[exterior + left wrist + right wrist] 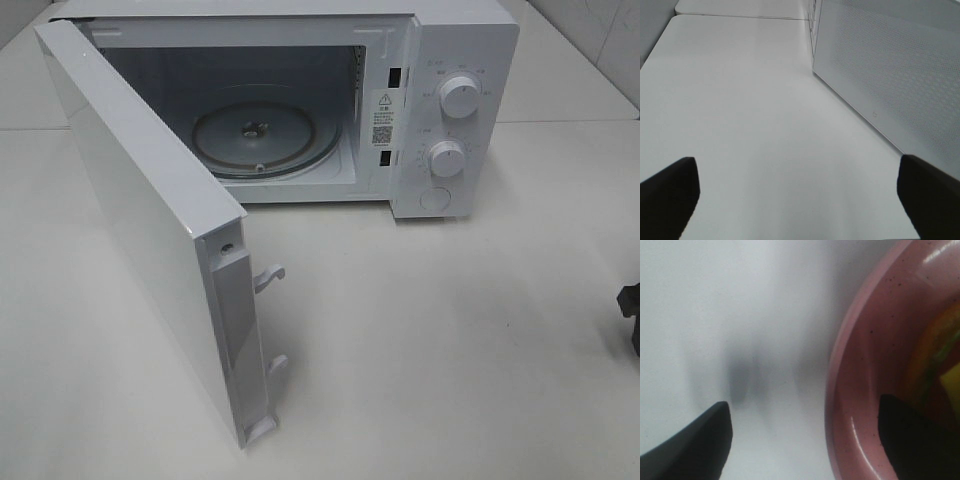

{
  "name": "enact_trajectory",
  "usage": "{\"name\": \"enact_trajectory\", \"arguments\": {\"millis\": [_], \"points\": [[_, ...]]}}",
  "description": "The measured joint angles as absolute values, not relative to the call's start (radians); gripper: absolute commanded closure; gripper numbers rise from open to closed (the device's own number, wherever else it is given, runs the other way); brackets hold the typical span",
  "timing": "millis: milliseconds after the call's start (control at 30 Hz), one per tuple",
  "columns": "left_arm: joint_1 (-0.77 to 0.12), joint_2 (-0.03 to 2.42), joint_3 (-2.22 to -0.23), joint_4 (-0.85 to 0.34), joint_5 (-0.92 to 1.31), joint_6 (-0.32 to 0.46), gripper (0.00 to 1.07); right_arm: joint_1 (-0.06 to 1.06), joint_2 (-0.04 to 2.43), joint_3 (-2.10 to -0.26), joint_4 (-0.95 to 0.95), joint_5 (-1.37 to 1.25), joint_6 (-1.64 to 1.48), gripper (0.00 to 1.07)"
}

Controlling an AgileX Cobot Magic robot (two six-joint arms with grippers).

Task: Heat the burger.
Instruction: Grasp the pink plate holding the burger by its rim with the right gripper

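Hanging low over the white table, the left gripper has its jaws spread wide with nothing between them; its dark fingers frame bare tabletop. Just beside it on one side rises the dotted outer face of the microwave door.

In the exterior high view that door is swung fully open toward the left, its free edge pointing at the camera, with white latch hooks sticking out of it. To the right of it stands the white microwave. Its cavity is lit, with a round glass turntable lying flat on the floor. A warning sticker sits on the frame at the cavity's right edge. Further right, the control panel carries an upper knob, a lower knob and a round button beneath them.

At the far right edge of that view a small black part of the right arm shows above the table.

The right gripper is spread wide and astride the rim of a pink plate. One finger is over the table outside the plate, the other over the plate's inside. I cannot tell whether either finger touches the rim. The burger sits on that plate close to the inner finger. It shows only as a blurred strip of orange, yellow and green layers.
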State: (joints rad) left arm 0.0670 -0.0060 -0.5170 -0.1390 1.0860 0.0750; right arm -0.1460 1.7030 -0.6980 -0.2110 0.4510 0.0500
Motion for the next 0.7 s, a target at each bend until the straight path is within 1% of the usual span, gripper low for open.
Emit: {"name": "enact_trajectory", "arguments": {"millis": [167, 467, 600, 667, 700], "points": [[0.067, -0.006, -0.517, -0.139, 1.086, 0.075, 0.04, -0.147, 1.725, -0.698, -0.214, 0.423, 0.05, 0.32], [0.067, -0.006, -0.517, -0.139, 1.086, 0.075, 0.04, -0.147, 1.766, -0.699, -0.216, 0.403, 0.051, 0.32], [0.067, -0.006, -0.517, -0.139, 1.086, 0.075, 0.04, -0.147, 1.767, -0.7, -0.217, 0.4, 0.052, 0.33], [0.067, -0.006, -0.517, -0.139, 1.086, 0.075, 0.04, -0.147, 1.767, -0.7, -0.222, 0.398, 0.054, 0.45], [0.067, -0.006, -0.517, -0.139, 1.086, 0.075, 0.04, -0.147, 1.767, -0.7, -0.222, 0.398, 0.054, 0.45]]}}
